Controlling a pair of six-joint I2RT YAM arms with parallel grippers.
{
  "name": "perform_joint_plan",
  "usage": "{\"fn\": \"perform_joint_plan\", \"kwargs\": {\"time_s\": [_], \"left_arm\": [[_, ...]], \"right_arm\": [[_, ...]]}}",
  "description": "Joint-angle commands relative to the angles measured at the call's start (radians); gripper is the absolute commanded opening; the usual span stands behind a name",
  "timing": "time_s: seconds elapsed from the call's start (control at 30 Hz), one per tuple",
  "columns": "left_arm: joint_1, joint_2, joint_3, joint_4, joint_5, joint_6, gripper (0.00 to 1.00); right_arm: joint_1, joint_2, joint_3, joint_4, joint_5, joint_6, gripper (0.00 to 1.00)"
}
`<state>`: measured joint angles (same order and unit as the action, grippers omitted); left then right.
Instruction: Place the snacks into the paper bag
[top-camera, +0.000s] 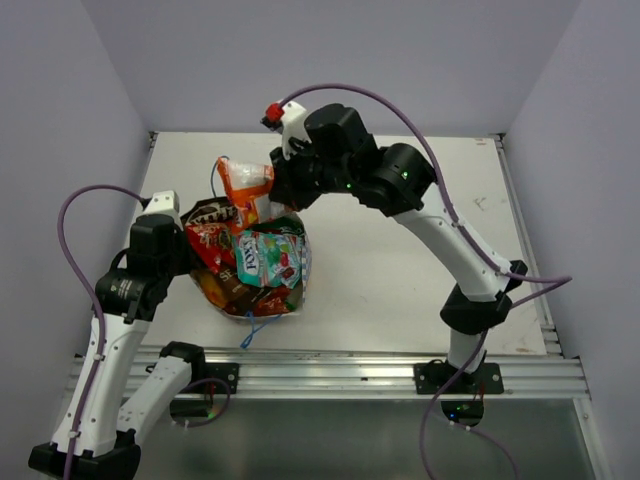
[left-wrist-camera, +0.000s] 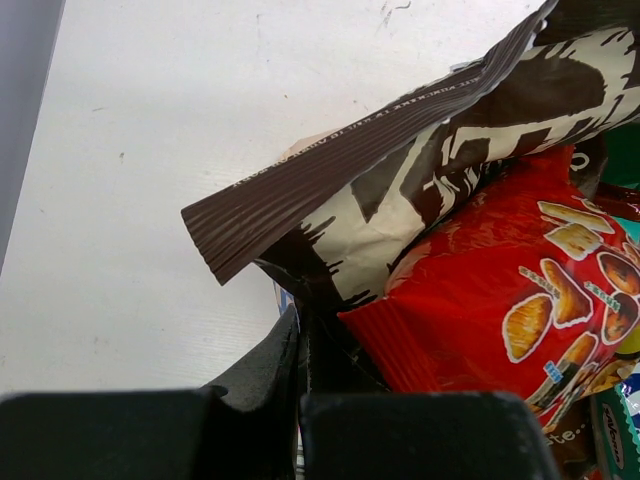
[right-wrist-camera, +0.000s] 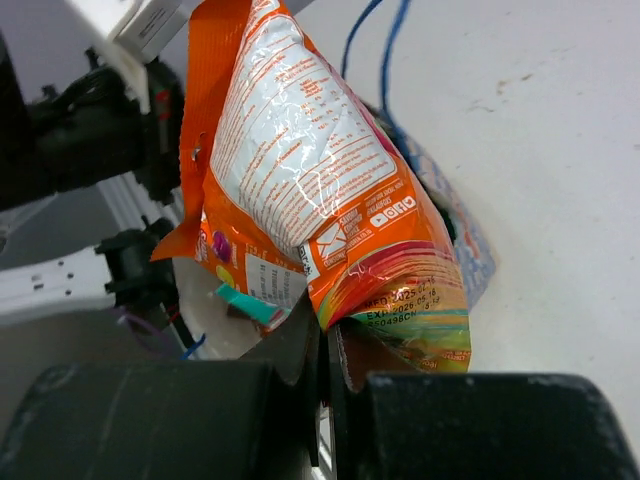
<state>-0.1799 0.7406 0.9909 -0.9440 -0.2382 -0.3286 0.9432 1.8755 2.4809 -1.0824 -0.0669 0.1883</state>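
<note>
The right tool (right-wrist-camera: 330, 372), clamped tight on an orange packet (top-camera: 245, 185), held it over the far rim of the bag (top-camera: 298, 296), which stood on the counter (top-camera: 400, 270) heaped with packets (top-camera: 268, 256). The left tool (left-wrist-camera: 300, 405), all but closed, seemed to pinch the bag's left rim. The packet probably needed centring and lowering before release, or it might slide off.

Glossy, crinkly foil snacks (top-camera: 270, 255) sit in a matt paper bag (right-wrist-camera: 472, 248) on the smooth table (top-camera: 400, 260).
</note>
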Motion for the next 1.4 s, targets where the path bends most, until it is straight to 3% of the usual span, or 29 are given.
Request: {"fn": "perform_joint_plan", "kwargs": {"time_s": [0.0, 0.23, 0.53, 0.57, 0.63, 0.67, 0.7, 0.77, 0.93, 1.0, 1.07, 1.2, 1.37], "left_arm": [[-0.006, 0.003, 0.023, 0.073, 0.027, 0.013, 0.00], [-0.004, -0.004, 0.028, 0.065, 0.016, 0.010, 0.00], [-0.004, -0.012, 0.038, 0.054, -0.007, 0.010, 0.00], [-0.004, -0.017, 0.037, 0.051, -0.012, 0.011, 0.00], [-0.004, -0.015, 0.037, 0.051, -0.015, 0.013, 0.00], [-0.006, -0.014, 0.037, 0.051, -0.013, 0.013, 0.00], [-0.004, -0.010, 0.035, 0.054, -0.013, 0.013, 0.00], [-0.004, -0.004, 0.032, 0.057, -0.007, 0.014, 0.00], [-0.004, 0.008, 0.023, 0.068, 0.011, 0.011, 0.00], [-0.004, 0.011, 0.025, 0.068, 0.013, 0.010, 0.00], [-0.004, 0.011, 0.025, 0.068, 0.013, 0.008, 0.00], [-0.004, 0.014, 0.022, 0.068, 0.022, 0.008, 0.00], [-0.004, 0.009, 0.029, 0.062, 0.020, 0.008, 0.00]], "right_arm": [[0.034, 0.054, -0.077, -0.073, -0.036, -0.024, 0.00], [0.074, 0.143, -0.278, 0.016, -0.065, -0.012, 0.00], [0.074, 0.442, 0.105, -0.105, -0.045, 0.000, 0.00], [0.074, 0.438, 0.105, -0.103, -0.034, 0.000, 0.12], [0.072, 0.364, 0.050, -0.071, 0.022, -0.003, 0.23], [0.074, 0.331, 0.026, -0.060, 0.056, 0.003, 0.40], [0.072, 0.267, 0.003, -0.059, 0.128, 0.010, 0.46], [0.072, 0.216, 0.001, -0.070, 0.180, 0.005, 0.54], [0.072, 0.096, 0.004, -0.140, 0.299, 0.031, 0.64], [0.071, 0.079, -0.008, -0.180, 0.303, 0.062, 0.63], [0.072, 0.047, -0.052, -0.183, 0.289, 0.092, 0.56], [0.072, 0.008, -0.245, -0.111, 0.268, 0.102, 0.49], [0.072, 0.031, -0.330, -0.065, 0.240, 0.100, 0.39]]}}
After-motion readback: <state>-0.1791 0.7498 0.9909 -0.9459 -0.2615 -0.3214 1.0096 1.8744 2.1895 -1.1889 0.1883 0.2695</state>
